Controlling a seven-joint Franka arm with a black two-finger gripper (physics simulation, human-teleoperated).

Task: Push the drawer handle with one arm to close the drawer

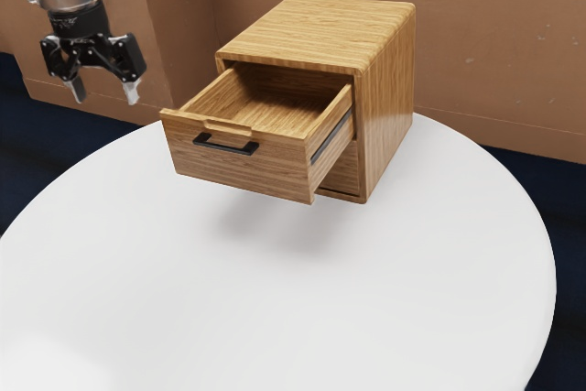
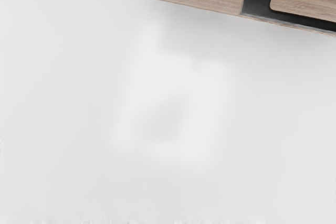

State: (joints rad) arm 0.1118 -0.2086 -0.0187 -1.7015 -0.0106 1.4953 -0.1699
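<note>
Drawer (image 1: 265, 169) out, blk handle (image 1: 225, 146), gripper (image 1: 105, 97) spread

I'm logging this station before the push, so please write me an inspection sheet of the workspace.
Surface: white table, rounded edge, soft shadows beneath the drawer.
Drawer: wooden front, pulled well out of the cabinet; not closed.
Handle: black, on the drawer's front, gripper not touching it.
Clutter: nothing seen.
Gripper: black, open, fingers pointing down, nothing between them, toward the exterior view's left from the drawer.
Cables: nothing seen.
Surroundings: brown walls behind the table, dark blue floor.
</note>
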